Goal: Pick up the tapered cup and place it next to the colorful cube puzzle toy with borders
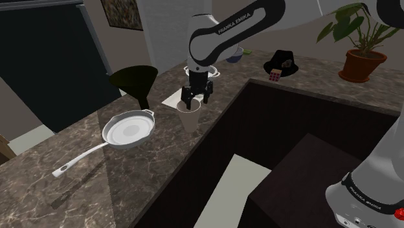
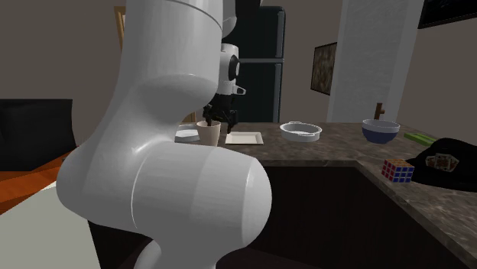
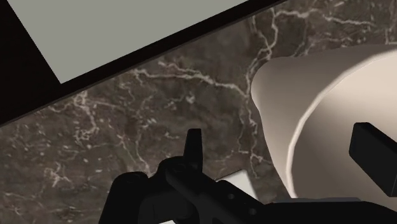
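Indoors, veined counter (image 1: 129,171), pale cup (image 1: 190,118), framed picture (image 1: 122,13)

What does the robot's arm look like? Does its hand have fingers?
The arm is made of smooth, rounded white tubes with dark joints. Grey letters on it read FRANKA EMIKA. Its hand is an all-black gripper with two short, blocky fingers.
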{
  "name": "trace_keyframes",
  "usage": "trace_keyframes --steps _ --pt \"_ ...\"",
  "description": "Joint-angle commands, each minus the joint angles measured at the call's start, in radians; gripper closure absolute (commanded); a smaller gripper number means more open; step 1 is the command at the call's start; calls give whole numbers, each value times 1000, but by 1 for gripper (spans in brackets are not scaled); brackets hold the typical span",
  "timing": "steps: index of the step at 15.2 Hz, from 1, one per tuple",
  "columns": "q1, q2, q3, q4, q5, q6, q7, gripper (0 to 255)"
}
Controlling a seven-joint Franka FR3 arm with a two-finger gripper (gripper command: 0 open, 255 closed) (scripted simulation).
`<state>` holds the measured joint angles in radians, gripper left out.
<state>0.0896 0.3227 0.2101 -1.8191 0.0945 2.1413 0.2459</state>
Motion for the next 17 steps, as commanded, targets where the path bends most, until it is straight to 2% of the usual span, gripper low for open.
trace_keyframes --steps 1,6,7,17 --pt "1 2 0 -1 0 4 1 0" --pt "1 2 0 -1 0 4 1 0" --pt "1 2 0 -1 0 4 1 255" --pt "1 -4 1 4 0 -7 2 255"
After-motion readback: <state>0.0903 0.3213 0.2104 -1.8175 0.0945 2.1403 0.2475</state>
